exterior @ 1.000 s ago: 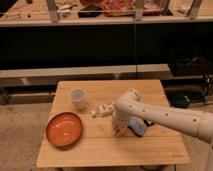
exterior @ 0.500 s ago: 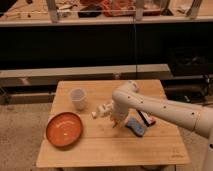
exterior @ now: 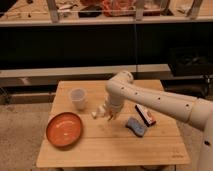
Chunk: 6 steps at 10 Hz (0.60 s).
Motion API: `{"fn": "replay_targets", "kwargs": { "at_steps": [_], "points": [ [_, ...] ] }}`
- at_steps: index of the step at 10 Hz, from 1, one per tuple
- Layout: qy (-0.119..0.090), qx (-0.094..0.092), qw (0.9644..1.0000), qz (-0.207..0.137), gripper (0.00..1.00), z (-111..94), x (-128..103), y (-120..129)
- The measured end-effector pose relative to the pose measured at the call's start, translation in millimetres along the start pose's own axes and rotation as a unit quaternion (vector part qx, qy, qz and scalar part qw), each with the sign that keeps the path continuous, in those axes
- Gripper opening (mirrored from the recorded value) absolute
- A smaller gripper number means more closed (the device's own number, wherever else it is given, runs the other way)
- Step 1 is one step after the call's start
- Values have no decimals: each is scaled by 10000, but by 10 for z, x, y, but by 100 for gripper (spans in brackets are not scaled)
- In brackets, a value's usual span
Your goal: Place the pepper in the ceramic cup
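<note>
The ceramic cup [exterior: 78, 97] is small, white and upright at the table's back left. My gripper [exterior: 109, 114] points down at mid-table, right of the cup and well above the wood. A small pale object [exterior: 95, 114] lies just left of the gripper. A small orange-brown bit [exterior: 111, 118] shows under the gripper's tip; I cannot tell whether either one is the pepper. The arm [exterior: 150, 97] comes in from the right.
An orange round plate [exterior: 65, 130] lies at the front left. A blue sponge [exterior: 135, 126] and a dark packet with red and white [exterior: 145, 115] lie right of the gripper. The wooden table [exterior: 115, 150] ends close in front; dark shelving stands behind.
The arm has swung left, taking the gripper from beside the blue sponge toward the table's middle. The cup, the plate and the pale object have not moved.
</note>
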Motion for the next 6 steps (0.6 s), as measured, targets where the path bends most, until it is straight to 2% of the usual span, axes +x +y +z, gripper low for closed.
{"fn": "replay_targets", "kwargs": {
  "at_steps": [4,6],
  "points": [
    [135,80,9998,-114,3,-239,13,-432],
    [205,49,9997,-142,3,-289,25,-446]
  ]
}}
